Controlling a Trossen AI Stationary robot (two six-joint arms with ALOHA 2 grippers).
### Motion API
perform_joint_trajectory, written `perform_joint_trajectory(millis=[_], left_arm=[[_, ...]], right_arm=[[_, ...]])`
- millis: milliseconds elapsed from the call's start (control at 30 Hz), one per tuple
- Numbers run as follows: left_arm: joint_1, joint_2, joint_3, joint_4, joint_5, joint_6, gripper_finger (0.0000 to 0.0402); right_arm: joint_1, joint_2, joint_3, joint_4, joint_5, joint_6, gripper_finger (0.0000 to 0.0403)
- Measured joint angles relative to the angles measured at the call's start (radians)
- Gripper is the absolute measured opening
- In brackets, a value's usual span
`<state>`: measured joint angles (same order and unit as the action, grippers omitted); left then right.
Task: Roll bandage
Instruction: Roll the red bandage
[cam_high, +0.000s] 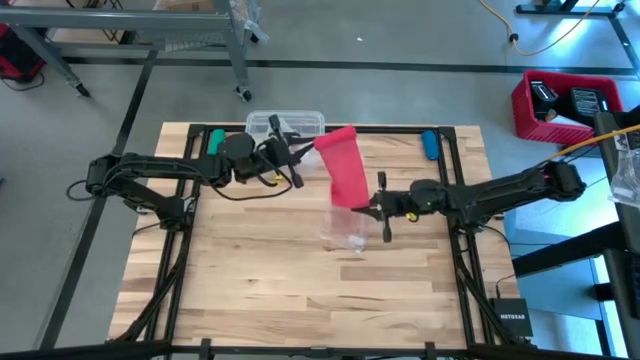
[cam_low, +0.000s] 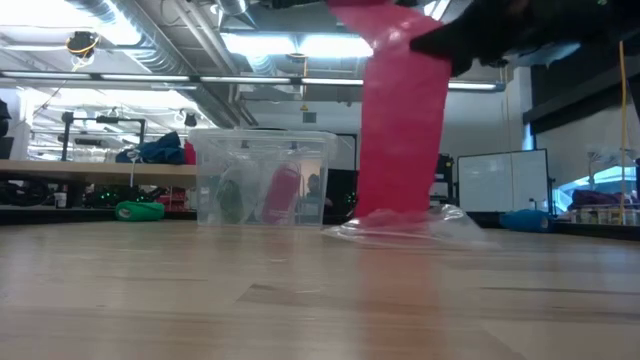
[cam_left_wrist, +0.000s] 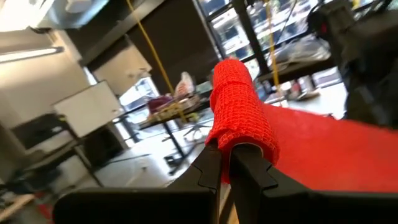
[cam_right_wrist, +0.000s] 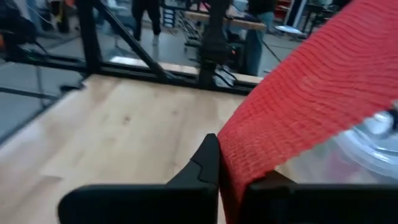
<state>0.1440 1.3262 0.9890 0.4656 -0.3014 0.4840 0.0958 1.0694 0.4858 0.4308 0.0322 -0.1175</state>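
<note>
While the bandage (cam_high: 346, 168) is stretched between the two arms just above the centre of the high view, the step in hand is judged to be the start of rolling: one end is already wound, the rest hangs as flat strip. The left gripper (cam_high: 296, 152), at upper centre-left of the high view, is clamped on the wound end, which shows in the left wrist view as a small tight roll (cam_left_wrist: 239, 118) pinched between the fingers (cam_left_wrist: 211, 171). The right gripper (cam_high: 382, 208), at centre right, is closed on the strip's edge partway down, the fabric being seen nipped between its jaws in the right wrist view (cam_right_wrist: 298, 106).

The strip is red-pink, of open waffle-like weave, plain and unmarked, and is held taut with little slack (a slight twist shows near its upper end in the low view). Its lower part reaches down to a crumpled clear plastic wrapper (cam_high: 345, 232) on the wooden table (cam_high: 250, 290); a clear plastic box (cam_high: 285, 124) stands behind, at the table's far edge.

The next move is judged to call for turning the roll while tension is kept, so that the layers lie even and the edges do not wander.
</note>
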Motion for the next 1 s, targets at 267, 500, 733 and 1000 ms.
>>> perform_joint_trajectory(millis=[267, 500, 733, 1000], left_arm=[[0.0, 0.0, 0.0, -0.008, -0.09, 0.077, 0.0013], [0.0, 0.0, 0.0, -0.076, -0.138, 0.144, 0.0013], [0.0, 0.021, 0.0, -0.118, -0.158, 0.133, 0.0013], [-0.014, 0.098, 0.0, -0.14, -0.161, 0.07, 0.0013]], right_arm=[[0.099, -0.017, 0.13, -0.178, 0.009, 0.037, 0.0004], [0.194, -0.016, 0.27, -0.3, 0.028, 0.036, 0.0003], [0.259, -0.015, 0.385, -0.332, 0.035, 0.032, 0.0006], [0.271, 0.025, 0.495, -0.334, 0.034, 0.035, 0.0007]])
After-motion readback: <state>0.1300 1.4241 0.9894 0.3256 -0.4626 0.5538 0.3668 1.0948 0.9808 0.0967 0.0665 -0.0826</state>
